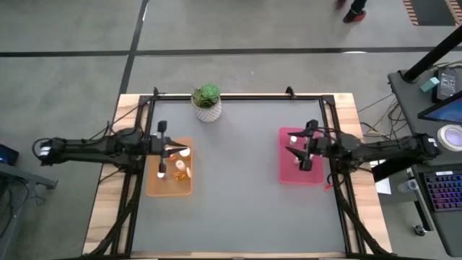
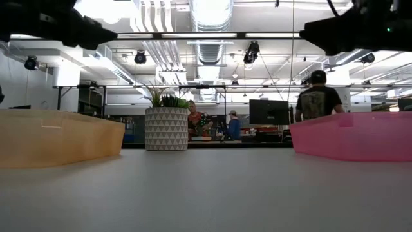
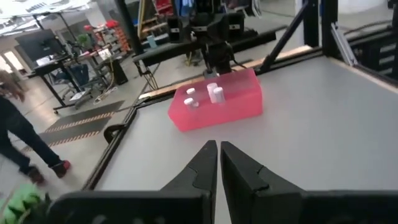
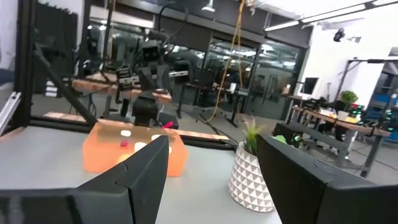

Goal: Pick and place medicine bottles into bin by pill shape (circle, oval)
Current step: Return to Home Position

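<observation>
Where the bench meets its far edge, near the middle: one potted plant, green leaves in a white patterned pot, set farther back than both bins and apart from each.

Orange bin: near the left edge. Contents: medicine bottles, white caps up, some with orange bodies.

Pink bin: near the right edge. Contents: whitish bottles; four can be counted from the left wrist view.

Left gripper: above the orange bin and higher than its rim. Fingers point across the bench toward the pink bin, tips all but touching, nothing between them.

Right gripper: above the pink bin. Fingers are spread wide and empty, pointing toward the orange bin.

Arms: each reaches in level from its own side edge, stretched out over its bin.

Room beyond the far edge: several people, one person with back turned.
</observation>
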You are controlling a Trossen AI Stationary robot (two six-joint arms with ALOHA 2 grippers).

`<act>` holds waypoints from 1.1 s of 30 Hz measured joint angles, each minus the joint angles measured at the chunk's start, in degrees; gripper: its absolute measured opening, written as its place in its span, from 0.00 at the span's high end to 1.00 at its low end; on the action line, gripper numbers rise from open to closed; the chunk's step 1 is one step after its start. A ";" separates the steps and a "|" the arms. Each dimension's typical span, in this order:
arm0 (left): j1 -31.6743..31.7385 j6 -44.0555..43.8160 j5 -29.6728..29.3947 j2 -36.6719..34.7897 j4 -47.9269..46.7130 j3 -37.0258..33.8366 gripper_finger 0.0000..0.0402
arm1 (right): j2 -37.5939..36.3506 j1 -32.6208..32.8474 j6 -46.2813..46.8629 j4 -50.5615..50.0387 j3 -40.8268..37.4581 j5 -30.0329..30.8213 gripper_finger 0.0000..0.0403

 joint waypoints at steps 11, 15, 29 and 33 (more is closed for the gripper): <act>0.02 -4.03 -1.98 -20.74 -0.38 -9.23 0.99 | -16.23 0.00 -2.48 -11.41 -2.83 3.24 0.42; 0.00 -5.33 -2.86 -21.45 -0.18 -10.57 0.99 | -20.72 -0.02 -2.16 -19.73 -1.76 3.56 0.42; 0.02 -2.46 -3.18 -20.74 10.71 -18.87 0.99 | -24.64 -0.11 -0.18 -21.37 -5.11 1.95 0.49; -0.02 -2.48 -3.22 -20.58 10.51 -19.44 0.99 | -24.55 -0.13 4.40 -21.56 -5.11 2.06 0.51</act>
